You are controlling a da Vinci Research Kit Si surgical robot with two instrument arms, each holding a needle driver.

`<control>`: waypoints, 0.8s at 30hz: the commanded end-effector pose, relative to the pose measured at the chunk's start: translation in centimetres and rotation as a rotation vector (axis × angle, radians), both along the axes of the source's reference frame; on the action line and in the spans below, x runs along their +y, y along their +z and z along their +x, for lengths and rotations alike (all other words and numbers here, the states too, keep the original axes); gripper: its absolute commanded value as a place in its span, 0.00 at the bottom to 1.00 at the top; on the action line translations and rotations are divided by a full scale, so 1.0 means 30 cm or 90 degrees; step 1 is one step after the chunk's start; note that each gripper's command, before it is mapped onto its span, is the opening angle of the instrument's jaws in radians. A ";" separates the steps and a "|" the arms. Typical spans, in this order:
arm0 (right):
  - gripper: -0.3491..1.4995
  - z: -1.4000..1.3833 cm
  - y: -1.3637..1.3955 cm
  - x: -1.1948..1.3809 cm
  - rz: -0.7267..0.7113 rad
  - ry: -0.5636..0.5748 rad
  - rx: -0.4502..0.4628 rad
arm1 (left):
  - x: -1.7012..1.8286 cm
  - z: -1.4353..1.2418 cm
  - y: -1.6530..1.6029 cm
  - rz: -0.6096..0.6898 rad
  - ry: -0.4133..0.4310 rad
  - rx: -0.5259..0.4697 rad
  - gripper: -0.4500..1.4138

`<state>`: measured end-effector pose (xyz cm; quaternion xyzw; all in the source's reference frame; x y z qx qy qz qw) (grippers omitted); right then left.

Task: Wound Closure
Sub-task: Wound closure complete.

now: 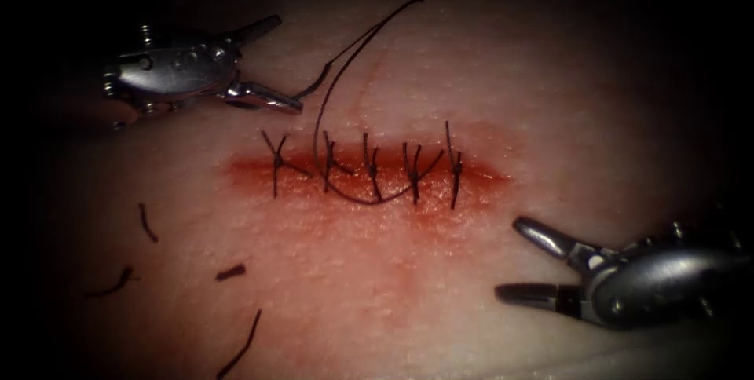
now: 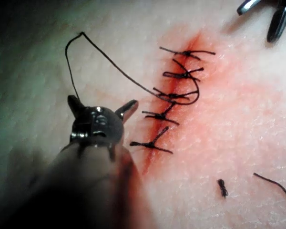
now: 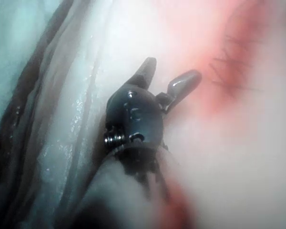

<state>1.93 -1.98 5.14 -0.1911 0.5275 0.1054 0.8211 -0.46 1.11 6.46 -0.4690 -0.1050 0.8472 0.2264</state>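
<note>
Left end effector point(image 1: 267, 66) sits upper left of the cut, jaws spread wide, shiny steel, gripping nothing. The thread point(image 1: 357, 46) runs just past its lower jaw tip; from the left wrist cam point(image 2: 102, 109) the strand point(image 2: 109, 59) ends right at one jaw tip, can't tell if it's touching.

Right end effector point(image 1: 528, 261) lower right of the cut, jaws released too, rounded blunt tips, empty. Right wrist cam point(image 3: 169, 76) confirms: both jaws parted over pale glossy tissue point(image 3: 238, 157).

Cut point(image 1: 369, 168) is a horizontal red band w/ red fluid soaked around it, five dark knotted stitches point(image 1: 412, 172) crossing it. Long loose thread arcs up from the stitch line, kinks at the top, curves back down and loops under the middle stitches.

I can't make out the needle anywhere.

Short cut ends of thread point(image 1: 148, 223) scattered on the tissue point(image 1: 597, 97) lower left, well apart from the cut. Tissue surface looks pale, finely pebbled.
</note>
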 end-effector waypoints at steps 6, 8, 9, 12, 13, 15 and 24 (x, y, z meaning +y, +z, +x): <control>0.90 0.0023 0.0030 -0.0006 0.001 -0.001 0.000 | -0.001 -0.0006 -0.008 0.114 -0.027 -0.105 0.62; 0.90 0.0027 0.0034 -0.0006 0.003 0.001 0.001 | -0.001 -0.0013 -0.009 0.136 -0.024 -0.130 0.62; 0.90 0.0029 0.0036 -0.0007 0.003 0.001 0.001 | -0.002 -0.0019 -0.009 0.142 -0.023 -0.135 0.62; 0.90 0.0041 0.0045 -0.0010 0.004 0.003 0.003 | -0.002 -0.0055 -0.007 0.161 -0.027 -0.148 0.62; 0.90 0.0043 0.0047 -0.0011 0.004 0.004 0.003 | -0.003 -0.0066 -0.006 0.171 -0.030 -0.151 0.62; 0.90 0.0045 0.0049 -0.0013 0.004 0.002 0.003 | -0.004 -0.0080 -0.004 0.176 -0.032 -0.156 0.62; 0.90 0.0055 0.0053 -0.0021 0.006 0.003 0.003 | -0.012 -0.0140 0.009 0.210 0.008 -0.129 0.24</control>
